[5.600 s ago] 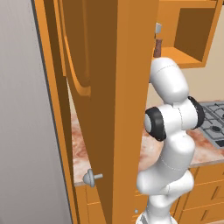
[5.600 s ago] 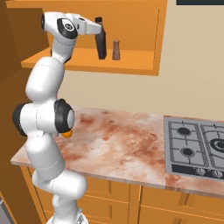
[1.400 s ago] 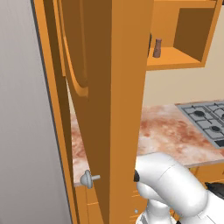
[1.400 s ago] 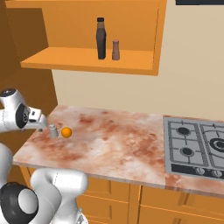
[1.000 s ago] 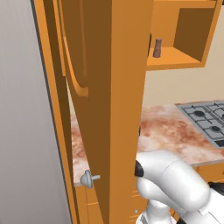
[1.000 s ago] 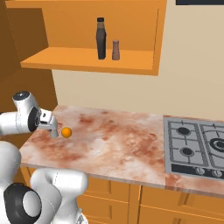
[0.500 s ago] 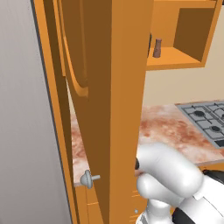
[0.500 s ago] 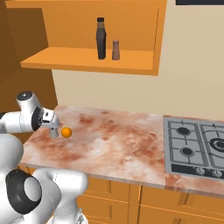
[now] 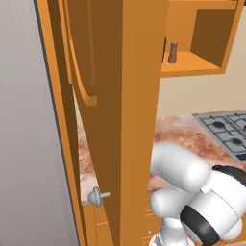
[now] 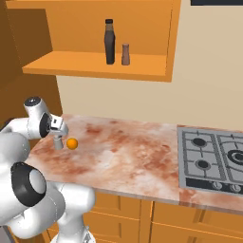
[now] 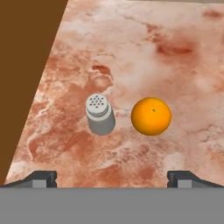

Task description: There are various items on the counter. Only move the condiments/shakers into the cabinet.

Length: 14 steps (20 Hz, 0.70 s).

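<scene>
On the cabinet (image 10: pixel 85 64) shelf stand a tall dark bottle (image 10: pixel 109 42) and a small brown shaker (image 10: pixel 125 54); the brown shaker (image 9: pixel 173 53) also shows past the open door (image 9: pixel 139 120). A small grey shaker (image 11: pixel 100 114) with a perforated top stands upright on the marbled counter (image 11: pixel 175 65), an orange (image 11: pixel 151 116) just beside it. My gripper (image 11: pixel 111 178) hovers over this pair, open, nothing between its fingertips (image 11: pixel 41 177). From the right base, the gripper (image 10: pixel 58 135) hangs directly above the grey shaker (image 10: pixel 57 143), at the counter's (image 10: pixel 133 156) left end next to the orange (image 10: pixel 71 143).
A grey gas hob (image 10: pixel 213 159) takes the counter's right end. The tall open cabinet door stands close on the left, seen as a dark brown panel (image 11: pixel 26 65) beside the grey shaker. Orange drawers (image 10: pixel 190 223) run under the worktop.
The arm has come down from the shelf, leaving the dark bottle there, and has settled over the grey shaker and orange. In the last second it only edged closer, still open.
</scene>
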Motion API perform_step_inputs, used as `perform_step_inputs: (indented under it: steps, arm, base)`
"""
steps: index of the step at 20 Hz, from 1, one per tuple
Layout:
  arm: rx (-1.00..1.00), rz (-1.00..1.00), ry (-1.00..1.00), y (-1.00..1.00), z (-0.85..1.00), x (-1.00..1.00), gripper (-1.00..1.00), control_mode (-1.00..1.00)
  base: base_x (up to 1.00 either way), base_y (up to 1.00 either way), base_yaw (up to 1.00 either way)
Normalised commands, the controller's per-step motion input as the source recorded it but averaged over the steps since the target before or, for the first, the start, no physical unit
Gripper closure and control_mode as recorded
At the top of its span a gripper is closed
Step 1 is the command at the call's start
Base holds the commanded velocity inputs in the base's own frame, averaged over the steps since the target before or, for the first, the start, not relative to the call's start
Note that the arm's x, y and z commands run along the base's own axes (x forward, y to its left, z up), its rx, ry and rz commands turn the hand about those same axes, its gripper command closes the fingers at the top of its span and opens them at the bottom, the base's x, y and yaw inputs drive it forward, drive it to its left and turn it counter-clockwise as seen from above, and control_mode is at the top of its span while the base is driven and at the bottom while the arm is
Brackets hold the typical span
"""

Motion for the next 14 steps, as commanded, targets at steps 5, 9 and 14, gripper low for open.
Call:
perform_step_inputs:
  steps: [5,9,14]
  arm:
    - [0.0,0.0,0.0,0.03,-0.15,-0.02,-1.0,-1.0]
    - [0.01,0.0,0.0,0.0,-0.09,0.0,-1.0,-1.0]
    - [0.03,0.0,-0.01,0.0,-0.1,0.05,-1.0,-1.0]
  base:
    - [0.0,0.0,0.0]
    - [0.0,0.0,0.0]
    - [0.0,0.0,0.0]
